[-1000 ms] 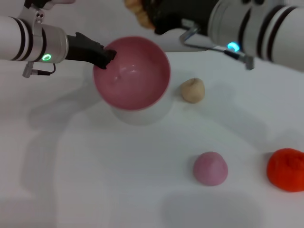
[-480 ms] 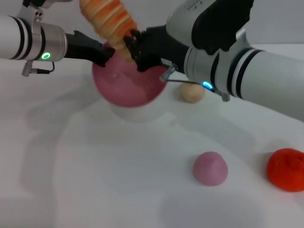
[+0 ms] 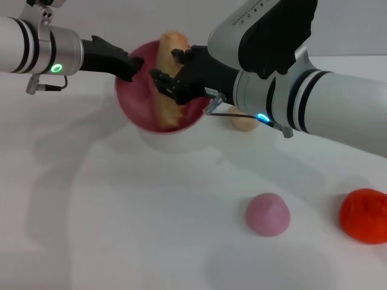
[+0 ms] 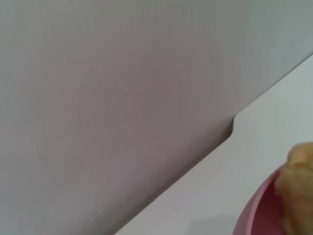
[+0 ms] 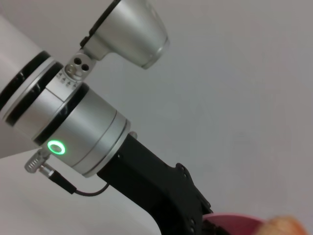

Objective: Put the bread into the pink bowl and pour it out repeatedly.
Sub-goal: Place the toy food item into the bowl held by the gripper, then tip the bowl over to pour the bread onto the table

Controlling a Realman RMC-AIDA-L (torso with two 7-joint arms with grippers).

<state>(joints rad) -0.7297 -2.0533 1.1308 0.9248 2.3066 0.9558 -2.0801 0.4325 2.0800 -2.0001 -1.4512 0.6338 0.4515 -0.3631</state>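
white table (image 3: 121,229), beige bun (image 3: 245,122), pink lump (image 3: 268,214), red lump (image 3: 363,215)

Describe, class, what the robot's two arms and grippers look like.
Both arms are white tubes with black bands and silver wrist sections. The left gripper and right gripper are black. The left wrist has a green ring light and thin cable; the right shows a blue light and wire loop.
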